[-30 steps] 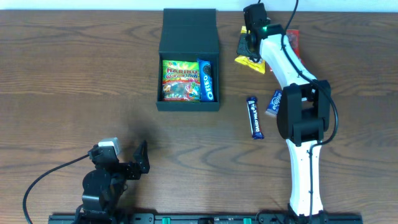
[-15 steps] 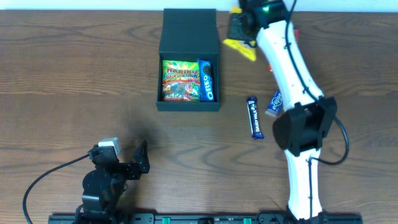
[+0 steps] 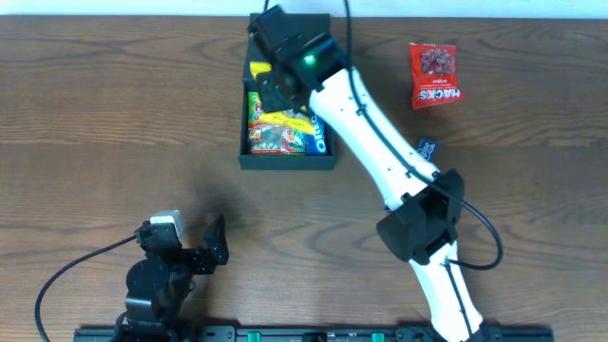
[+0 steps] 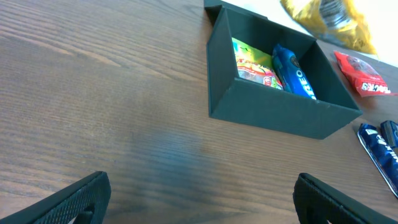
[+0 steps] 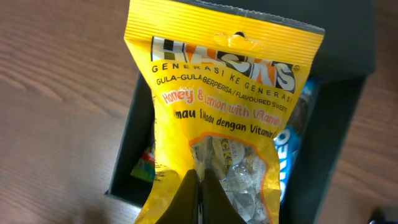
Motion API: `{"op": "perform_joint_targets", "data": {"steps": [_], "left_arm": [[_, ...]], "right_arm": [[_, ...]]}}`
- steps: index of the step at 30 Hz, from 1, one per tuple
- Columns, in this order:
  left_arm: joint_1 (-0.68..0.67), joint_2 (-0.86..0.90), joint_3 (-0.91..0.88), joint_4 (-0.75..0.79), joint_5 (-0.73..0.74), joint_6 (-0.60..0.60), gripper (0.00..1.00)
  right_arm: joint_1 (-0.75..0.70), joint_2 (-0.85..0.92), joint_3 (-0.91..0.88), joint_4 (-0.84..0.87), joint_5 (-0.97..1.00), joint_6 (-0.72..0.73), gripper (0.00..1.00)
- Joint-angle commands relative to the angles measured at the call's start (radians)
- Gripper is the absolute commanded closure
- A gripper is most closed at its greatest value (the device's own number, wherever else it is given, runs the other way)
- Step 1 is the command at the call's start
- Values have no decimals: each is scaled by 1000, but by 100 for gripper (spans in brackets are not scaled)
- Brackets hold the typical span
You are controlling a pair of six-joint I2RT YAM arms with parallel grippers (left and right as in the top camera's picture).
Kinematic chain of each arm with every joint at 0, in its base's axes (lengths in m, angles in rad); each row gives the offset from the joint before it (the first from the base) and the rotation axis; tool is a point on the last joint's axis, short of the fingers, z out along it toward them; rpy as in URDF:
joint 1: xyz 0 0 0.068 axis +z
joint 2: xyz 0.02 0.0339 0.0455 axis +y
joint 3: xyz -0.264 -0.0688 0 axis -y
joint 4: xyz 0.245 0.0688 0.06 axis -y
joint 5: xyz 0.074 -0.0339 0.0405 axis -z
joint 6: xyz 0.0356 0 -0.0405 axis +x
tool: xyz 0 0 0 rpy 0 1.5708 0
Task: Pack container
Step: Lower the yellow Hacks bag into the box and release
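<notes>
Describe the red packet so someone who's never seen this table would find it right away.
Start at the dark green box on the wooden table. To its right, toward the far edge, a flat packet lies alone. It is the only red one, lettered HACKS in white; the nearby wrapper is blue.

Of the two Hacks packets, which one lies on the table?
The red Hacks packet, flat on the table, apart from the container. The yellow Hacks packet hangs pinched in the right tool over the container.
</notes>
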Motion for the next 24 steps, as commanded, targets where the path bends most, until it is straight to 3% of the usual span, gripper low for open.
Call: {"op": "perform_joint_targets", "data": {"steps": [1, 3, 4, 6, 7, 9, 15, 22, 24], "left_arm": [[2, -6, -18, 0, 0, -1, 5], [2, -6, -18, 1, 0, -1, 5], [2, -6, -18, 0, 0, -1, 5], [2, -6, -18, 0, 0, -1, 5], [2, -6, -18, 0, 0, -1, 5], [2, -6, -18, 0, 0, -1, 5], [2, -6, -18, 1, 0, 0, 5], [2, -6, -18, 0, 0, -1, 5], [2, -6, -18, 0, 0, -1, 5]], "right_arm": [[37, 20, -37, 13, 81, 60, 98], [49, 26, -70, 41, 80, 59, 98], [55, 29, -84, 51, 80, 59, 83], [62, 32, -109, 63, 80, 42, 26], [62, 32, -111, 59, 83, 23, 15], [56, 23, -101, 53, 89, -8, 7], [-47, -50, -43, 47, 228, -3, 4], [-351, -49, -44, 58, 285, -3, 4], [-437, -28, -45, 98, 251, -68, 4]]}}
